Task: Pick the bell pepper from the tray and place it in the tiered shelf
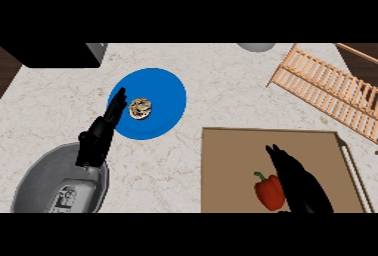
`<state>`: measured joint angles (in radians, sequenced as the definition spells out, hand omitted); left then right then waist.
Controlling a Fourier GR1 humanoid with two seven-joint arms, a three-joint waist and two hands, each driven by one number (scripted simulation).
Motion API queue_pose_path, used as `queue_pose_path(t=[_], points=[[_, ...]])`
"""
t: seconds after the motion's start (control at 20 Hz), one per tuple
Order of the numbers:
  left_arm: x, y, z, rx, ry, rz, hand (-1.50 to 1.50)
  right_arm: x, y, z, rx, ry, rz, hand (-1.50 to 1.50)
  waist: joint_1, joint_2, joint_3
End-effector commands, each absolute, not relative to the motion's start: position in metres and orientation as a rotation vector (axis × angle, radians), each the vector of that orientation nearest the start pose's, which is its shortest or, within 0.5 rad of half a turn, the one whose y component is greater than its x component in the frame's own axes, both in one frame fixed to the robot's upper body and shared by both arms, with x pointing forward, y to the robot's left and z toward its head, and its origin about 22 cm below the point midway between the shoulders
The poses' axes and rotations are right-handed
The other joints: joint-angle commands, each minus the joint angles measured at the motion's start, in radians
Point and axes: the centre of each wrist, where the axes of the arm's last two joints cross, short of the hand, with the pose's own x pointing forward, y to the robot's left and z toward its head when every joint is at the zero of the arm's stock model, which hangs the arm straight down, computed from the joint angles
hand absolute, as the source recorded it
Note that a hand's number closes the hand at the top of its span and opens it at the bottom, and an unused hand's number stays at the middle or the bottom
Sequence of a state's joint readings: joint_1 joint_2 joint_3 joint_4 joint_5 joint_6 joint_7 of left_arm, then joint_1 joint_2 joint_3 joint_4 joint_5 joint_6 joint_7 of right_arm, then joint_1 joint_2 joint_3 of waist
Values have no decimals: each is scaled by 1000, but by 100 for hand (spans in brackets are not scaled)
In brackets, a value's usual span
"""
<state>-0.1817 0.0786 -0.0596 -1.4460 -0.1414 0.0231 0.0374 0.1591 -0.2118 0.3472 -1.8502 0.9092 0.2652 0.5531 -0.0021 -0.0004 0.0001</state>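
Observation:
A red bell pepper (269, 191) with a green stem lies on the brown tray (229, 170) at the lower right. My right hand (299, 182) hovers over the tray just right of the pepper, fingers straight and pointing away from me, partly overlapping the pepper's right side. The wooden slatted tiered shelf (328, 90) stands at the upper right, beyond the tray. My left hand (100, 135) rests open at the left, fingers straight, reaching up to the edge of a blue plate.
A blue plate (159, 82) with a small speckled food item (140, 108) sits at center left. A grey round pan or lid (44, 175) lies at the lower left under my left forearm. A dark appliance (55, 55) fills the top left corner; a grey bowl edge (256, 47) shows at the top.

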Motion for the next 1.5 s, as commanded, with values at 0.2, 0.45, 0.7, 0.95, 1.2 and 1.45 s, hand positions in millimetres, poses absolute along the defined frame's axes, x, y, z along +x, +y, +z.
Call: queue_pose_path(t=[0.2,0.45,0.7,0.95,1.2,1.45], points=[[276,230,18,93,-1577,-255,0,187,-196,12,-720,-953,1101,150,1,0,0],[278,224,25,112,-1585,-263,0,186,-187,18,-772,-994,1145,150,2,-1,0],[292,222,13,115,-1566,-263,0,197,-169,19,-825,-1017,984,150,0,1,0],[286,216,15,82,-1591,-286,0,253,-156,41,-973,-796,509,150,52,14,0],[287,191,15,57,-1596,-308,0,301,-116,71,-1042,-863,294,150,76,12,1],[290,209,8,56,-1576,-302,0,318,-96,112,-1053,-1139,42,150,66,10,-1]])
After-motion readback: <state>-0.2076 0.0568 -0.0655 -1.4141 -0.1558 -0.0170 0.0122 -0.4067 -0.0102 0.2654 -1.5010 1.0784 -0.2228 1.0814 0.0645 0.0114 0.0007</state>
